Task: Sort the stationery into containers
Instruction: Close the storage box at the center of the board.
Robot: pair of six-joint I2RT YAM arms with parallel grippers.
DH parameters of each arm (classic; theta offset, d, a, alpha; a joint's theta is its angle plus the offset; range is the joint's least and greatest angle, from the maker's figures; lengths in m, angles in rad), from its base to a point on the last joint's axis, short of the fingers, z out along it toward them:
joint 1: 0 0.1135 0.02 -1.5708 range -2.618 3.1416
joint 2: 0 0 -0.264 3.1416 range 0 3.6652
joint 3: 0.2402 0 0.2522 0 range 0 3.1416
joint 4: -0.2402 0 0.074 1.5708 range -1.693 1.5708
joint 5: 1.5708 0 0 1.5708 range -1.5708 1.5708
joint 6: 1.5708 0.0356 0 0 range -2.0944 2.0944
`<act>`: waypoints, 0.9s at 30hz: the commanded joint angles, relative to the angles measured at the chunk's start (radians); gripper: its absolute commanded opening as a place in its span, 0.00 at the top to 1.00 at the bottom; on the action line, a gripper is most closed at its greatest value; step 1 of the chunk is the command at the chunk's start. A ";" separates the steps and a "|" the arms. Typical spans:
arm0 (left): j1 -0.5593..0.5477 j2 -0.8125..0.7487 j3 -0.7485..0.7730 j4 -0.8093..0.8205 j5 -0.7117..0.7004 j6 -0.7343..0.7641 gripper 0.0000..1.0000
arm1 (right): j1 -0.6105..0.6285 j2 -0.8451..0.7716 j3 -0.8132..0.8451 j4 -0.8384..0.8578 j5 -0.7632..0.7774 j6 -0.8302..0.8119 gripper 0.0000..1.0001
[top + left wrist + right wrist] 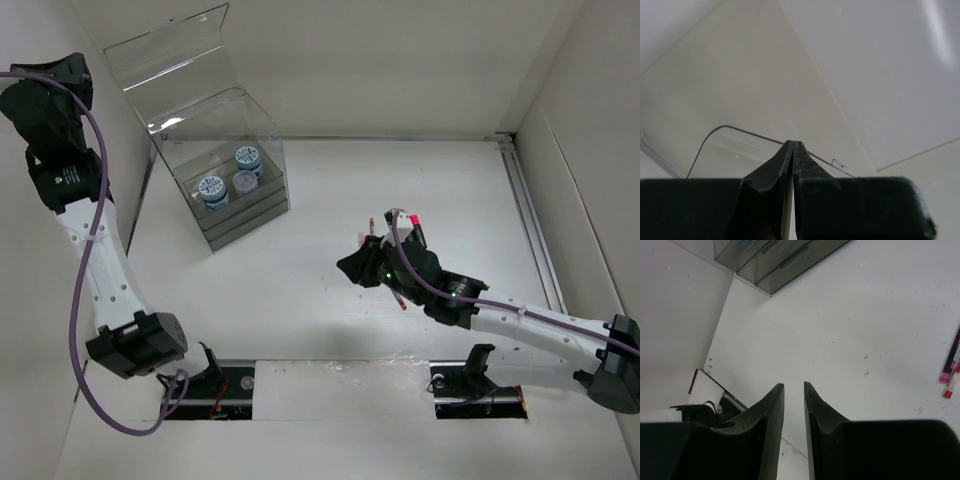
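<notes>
The clear organiser box (228,185) stands at the back left with its lid (170,55) raised. Blue-and-white rolls (212,190) sit inside it. Thin red pens (401,298) lie on the table, mostly hidden under my right arm. In the right wrist view their red and pink ends (950,371) show at the right edge. My right gripper (356,268) hovers just left of the pens, its jaws a little apart and empty (794,386). My left gripper (76,72) is raised high at the far left, shut and empty (793,142), facing the lid's edge (740,131).
White walls enclose the table on the left, back and right. A rail (530,220) runs along the right side. The box's front drawers (785,257) show at the top of the right wrist view. The arm bases (215,378) sit at the near edge.
</notes>
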 commanded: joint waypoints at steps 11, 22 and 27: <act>0.001 0.300 0.363 -0.001 0.107 -0.003 1.00 | 0.007 0.011 0.022 0.046 -0.014 -0.008 0.72; 0.001 0.343 0.292 0.087 0.254 -0.043 1.00 | 0.007 0.030 0.022 0.046 -0.005 -0.008 0.72; 0.001 0.319 0.251 0.087 0.288 -0.021 1.00 | 0.007 0.039 0.022 0.046 -0.005 -0.008 0.72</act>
